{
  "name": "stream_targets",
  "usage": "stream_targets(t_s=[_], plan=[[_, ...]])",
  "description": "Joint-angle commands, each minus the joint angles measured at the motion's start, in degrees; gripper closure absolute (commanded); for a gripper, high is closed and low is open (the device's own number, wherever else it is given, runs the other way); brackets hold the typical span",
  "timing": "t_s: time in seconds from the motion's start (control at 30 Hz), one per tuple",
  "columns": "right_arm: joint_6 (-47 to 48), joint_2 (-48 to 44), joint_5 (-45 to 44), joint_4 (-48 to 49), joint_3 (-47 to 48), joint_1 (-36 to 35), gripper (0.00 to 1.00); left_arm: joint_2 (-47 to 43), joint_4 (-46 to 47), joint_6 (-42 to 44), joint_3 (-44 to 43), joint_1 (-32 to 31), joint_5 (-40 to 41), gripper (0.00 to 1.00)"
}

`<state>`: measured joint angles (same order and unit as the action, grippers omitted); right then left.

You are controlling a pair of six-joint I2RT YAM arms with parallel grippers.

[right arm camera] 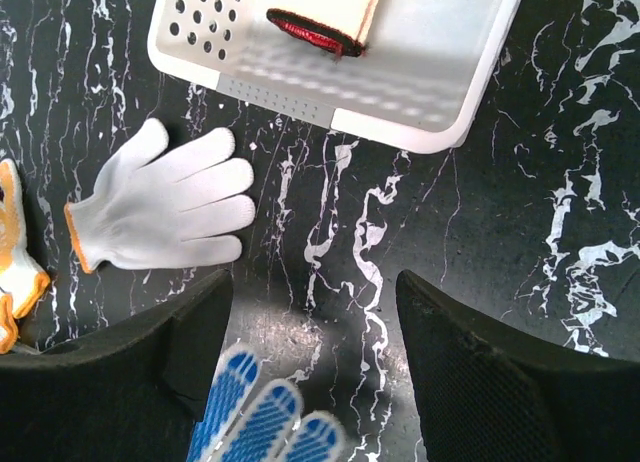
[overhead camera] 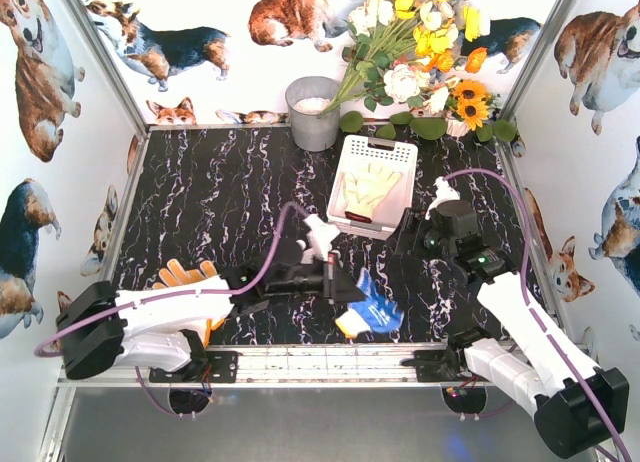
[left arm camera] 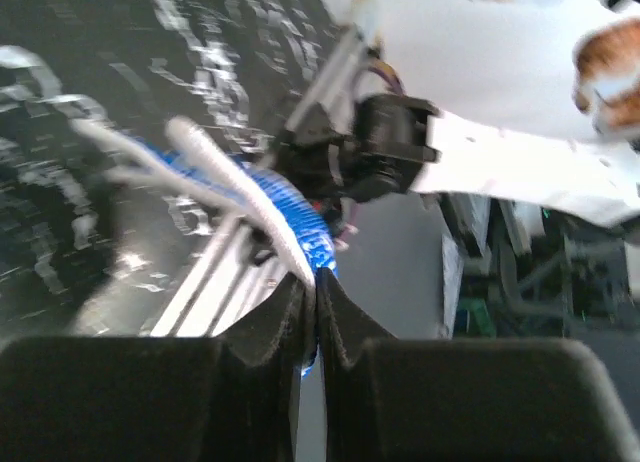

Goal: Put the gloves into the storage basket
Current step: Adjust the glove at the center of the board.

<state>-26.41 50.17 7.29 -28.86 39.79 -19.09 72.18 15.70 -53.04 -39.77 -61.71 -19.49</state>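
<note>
Table: a black marble-patterned tabletop (overhead camera: 210, 212) with white veins, walled by panels printed with corgis.
Left arm: white-shelled, it reaches from its base at the near left corner low across the table towards the middle, forearm almost level.
Left gripper (overhead camera: 335, 280): clenched. In its wrist view the black fingers (left arm camera: 275, 327) meet and pinch a fold of the white knit glove with blue dots (left arm camera: 290, 222).
Right arm: it rises from the near right corner and bends inward, with its wrist above the table just near of the basket.
Right gripper (right arm camera: 315, 287): spread wide and holding nothing, it hovers over bare marble.
Basket: the white rectangular plastic basket with perforated sides (overhead camera: 395, 154) sits right of centre, its long axis running near to far and tilted slightly.
Bucket: a grey metal bucket (overhead camera: 313, 117) stands upright at the far wall, left of the basket.
Pale yellow glove (overhead camera: 372, 187): it lies flat inside the basket along its length, fingers to the far end, dark red-edged cuff (right arm camera: 305, 32) to the near end.
Blue-dotted glove (overhead camera: 378, 310): by the near rail, blue palm up, fingertips towards the basket.
Orange-yellow glove (overhead camera: 185, 274): on the table at the near left, partly under the left arm, fingers pointing away.
Plain white glove (right arm camera: 165, 207): flat on the marble beside the basket's near corner and apart from it. In the right wrist view its orange-trimmed cuff is on the left and its fingers point right.
</note>
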Motion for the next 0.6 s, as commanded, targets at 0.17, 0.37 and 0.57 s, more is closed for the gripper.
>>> stream_targets(t_s=[0.17, 0.37, 0.57], plan=[[-4.14, 0.27, 6.21, -2.4, 2.22, 0.0, 0.31, -5.2, -9.21, -7.24, 15.97, 6.52, 16.91, 0.31], [-8.97, -1.66, 8.62, -6.54, 0.61, -0.25, 0.35, -8.43, -18.08, 0.35, 12.82, 6.52, 16.11, 0.3], [-16.7, -2.36, 8.84, -6.63, -5.89, -5.1, 0.45, -4.87, -14.17, 3.79, 11.28, 5.89, 6.46, 0.42]])
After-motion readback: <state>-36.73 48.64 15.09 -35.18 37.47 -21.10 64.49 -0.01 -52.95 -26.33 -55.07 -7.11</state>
